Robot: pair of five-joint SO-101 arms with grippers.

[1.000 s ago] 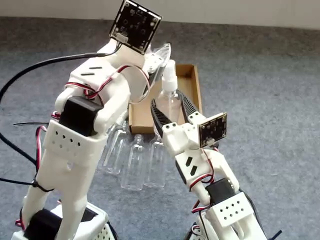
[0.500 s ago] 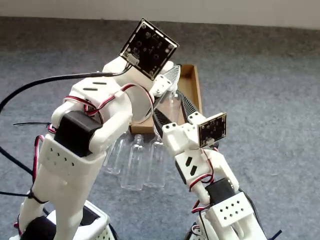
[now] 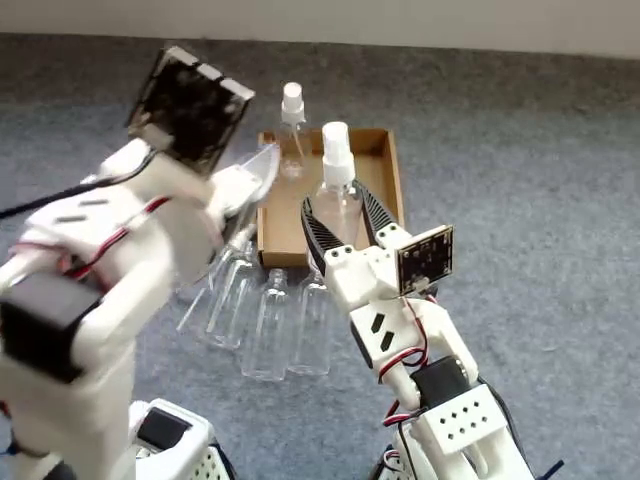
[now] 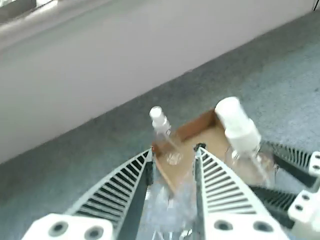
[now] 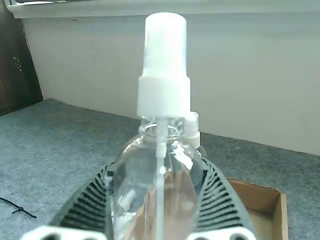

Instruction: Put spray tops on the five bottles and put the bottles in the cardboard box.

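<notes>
The grey table (image 3: 520,200) carries everything. The left arm (image 3: 110,250) is the biggest thing in the high view, and it is what has changed. A second ago its pincer was on the head of the bottle the other arm holds up. Now it has swung away toward 9 o'clock, and the left gripper (image 3: 245,200) (image 4: 174,151) is released, its fingers spread with nothing between them.

The right arm (image 3: 400,330) has not shifted. The right gripper (image 3: 337,218) (image 5: 160,210) is clenched around the belly of the held bottle (image 3: 340,195) (image 5: 155,170), keeping it upright over the near half of the cardboard box (image 3: 385,165) (image 4: 200,125).

At 11 o'clock from it, a standing bottle (image 3: 292,145) (image 4: 167,142), already topped, appears to sit in the box's far corner. At 6 o'clock from the box, the loose bottles (image 3: 270,320) lie side by side on the table (topless, as far as I can tell).

The spray top (image 3: 337,150) (image 5: 164,65) now sits square on the held bottle with nothing touching it. I judge the capping step for this one done, though how tight it sits cannot be told. Lowering it into the box looks like the next job. The empty left pincer is free for another bottle.
</notes>
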